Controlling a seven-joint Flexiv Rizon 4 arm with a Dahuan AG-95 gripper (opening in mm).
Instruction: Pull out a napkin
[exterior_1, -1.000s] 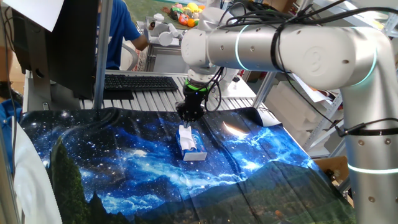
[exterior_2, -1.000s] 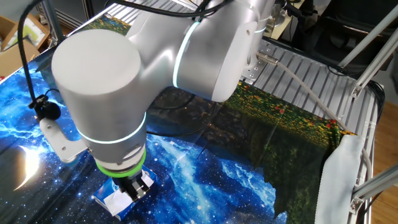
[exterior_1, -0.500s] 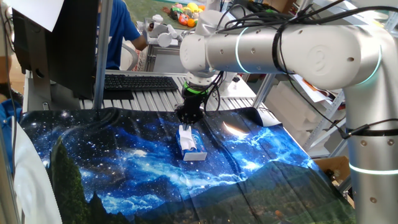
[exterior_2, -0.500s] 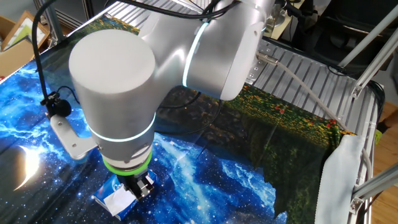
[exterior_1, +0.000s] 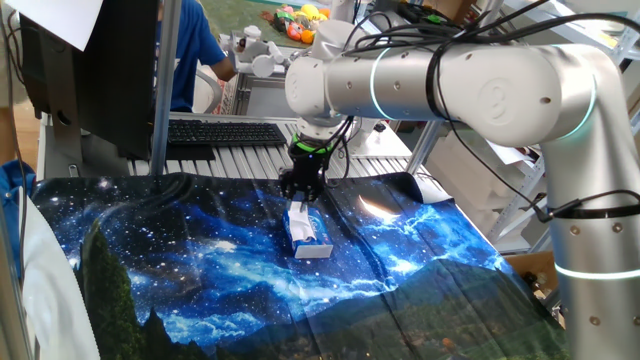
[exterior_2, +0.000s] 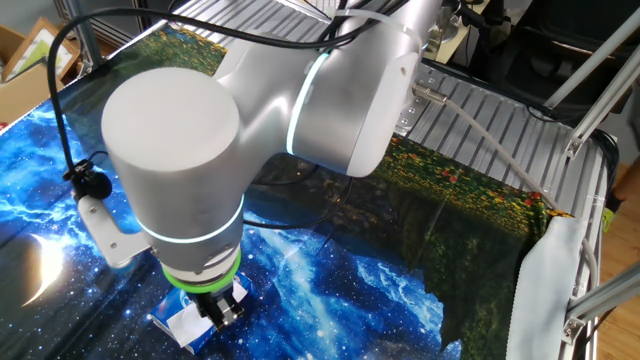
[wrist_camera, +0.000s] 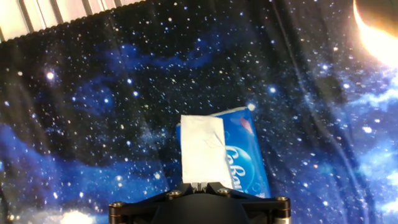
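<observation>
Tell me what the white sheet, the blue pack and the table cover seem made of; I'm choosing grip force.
The napkin looks like thin matte paper tissue, faintly creased. The blue pack seems glossy plastic film, printed with white lettering. The starry cloth looks like printed fabric, rumpled into soft folds. The hand is open above the napkin.

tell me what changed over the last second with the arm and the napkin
The gripper has stayed at about the same height above the tissue pack and the arm's upper joints have swung slightly. Its jaws are open above the napkin, which stands up from the pack's top. No clear lengthening of the napkin shows. The pack lies in the same spot on the galaxy cloth.
</observation>
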